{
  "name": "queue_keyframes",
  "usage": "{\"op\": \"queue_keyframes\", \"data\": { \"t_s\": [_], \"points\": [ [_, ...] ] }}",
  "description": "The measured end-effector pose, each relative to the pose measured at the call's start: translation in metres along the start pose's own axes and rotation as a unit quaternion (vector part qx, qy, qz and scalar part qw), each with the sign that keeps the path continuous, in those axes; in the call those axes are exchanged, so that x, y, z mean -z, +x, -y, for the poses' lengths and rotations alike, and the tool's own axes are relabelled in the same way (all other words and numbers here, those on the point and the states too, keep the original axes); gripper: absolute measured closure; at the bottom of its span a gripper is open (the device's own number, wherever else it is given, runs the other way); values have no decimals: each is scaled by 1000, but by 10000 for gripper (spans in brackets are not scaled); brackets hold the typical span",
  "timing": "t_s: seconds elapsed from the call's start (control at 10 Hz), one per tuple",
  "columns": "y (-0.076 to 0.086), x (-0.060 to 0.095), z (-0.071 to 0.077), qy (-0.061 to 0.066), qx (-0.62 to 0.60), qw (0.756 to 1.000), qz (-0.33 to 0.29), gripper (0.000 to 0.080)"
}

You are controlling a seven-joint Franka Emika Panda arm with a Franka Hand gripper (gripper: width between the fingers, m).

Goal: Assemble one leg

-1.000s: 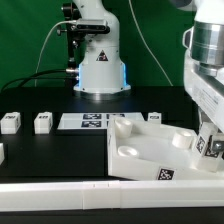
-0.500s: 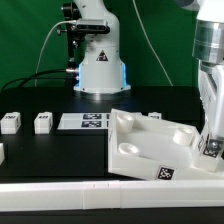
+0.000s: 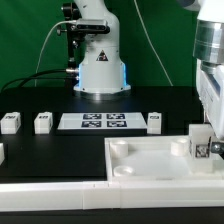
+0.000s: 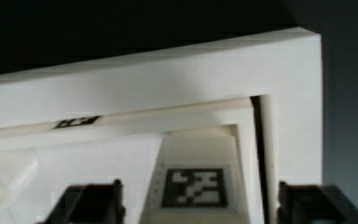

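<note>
Wrist view: black-and-white tag (image 4: 197, 187) on leg (image 4: 195, 160)

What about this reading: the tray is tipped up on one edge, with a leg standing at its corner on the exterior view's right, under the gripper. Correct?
Not quite. The exterior view shows the tray lying flat, not tipped up. The leg does stand at that corner, under the gripper.

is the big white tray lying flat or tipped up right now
Flat. In the exterior view the tray sits level on the table, its rim parallel to the front edge, with a leg standing upright at its corner on the exterior view's right.
</note>
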State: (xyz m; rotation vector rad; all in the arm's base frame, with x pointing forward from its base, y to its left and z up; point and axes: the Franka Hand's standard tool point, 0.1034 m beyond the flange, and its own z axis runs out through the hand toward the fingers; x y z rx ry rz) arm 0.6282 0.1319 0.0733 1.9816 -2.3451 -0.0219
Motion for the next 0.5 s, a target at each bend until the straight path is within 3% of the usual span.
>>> {"op": "queue_keyframes", "data": {
  "t_s": [0.1, 0.2, 0.5],
  "points": [
    [0, 0, 0, 0, 2, 1000, 0, 282],
    [0, 0, 0, 0, 2, 1000, 0, 179],
    [0, 0, 0, 0, 2, 1000, 0, 151]
  ]
}}
